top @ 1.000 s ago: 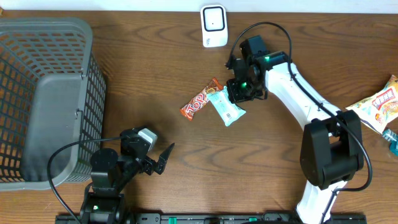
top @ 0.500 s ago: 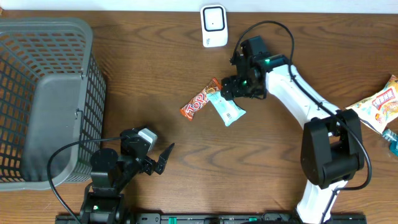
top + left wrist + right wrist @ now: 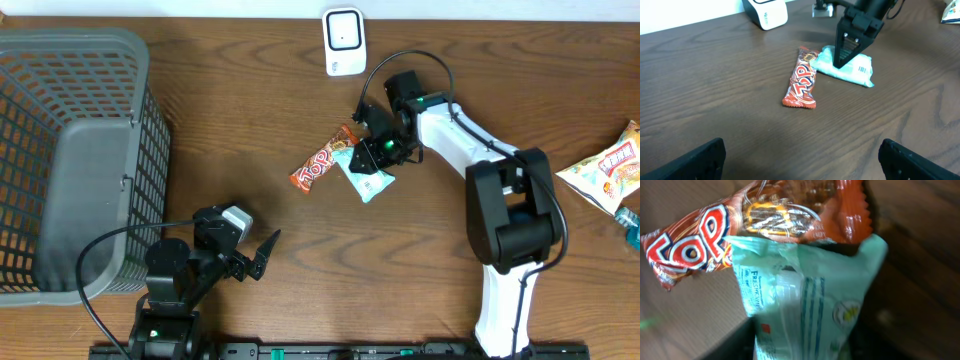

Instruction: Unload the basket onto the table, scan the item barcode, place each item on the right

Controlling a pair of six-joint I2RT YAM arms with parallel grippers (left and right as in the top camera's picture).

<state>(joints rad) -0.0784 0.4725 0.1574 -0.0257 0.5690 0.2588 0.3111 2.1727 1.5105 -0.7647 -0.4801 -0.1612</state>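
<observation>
1. The pale green packet lies flat near the middle of the wooden table. Its upper end overlaps the tip of the red-orange Top bar beside it.
2. The right gripper is down over that upper end with its jaws partly parted around the wrapper. Whether they actually pinch it, I cannot tell.
3. The white scanner stands at the far edge, well apart from the packet.
4. The left gripper hangs near the front edge, jaws spread wide — nothing between them.
5. A grey basket sits at the left — snack bags lie at the far right.

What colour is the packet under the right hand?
Pale mint green packet, clearest in right wrist view.
</observation>
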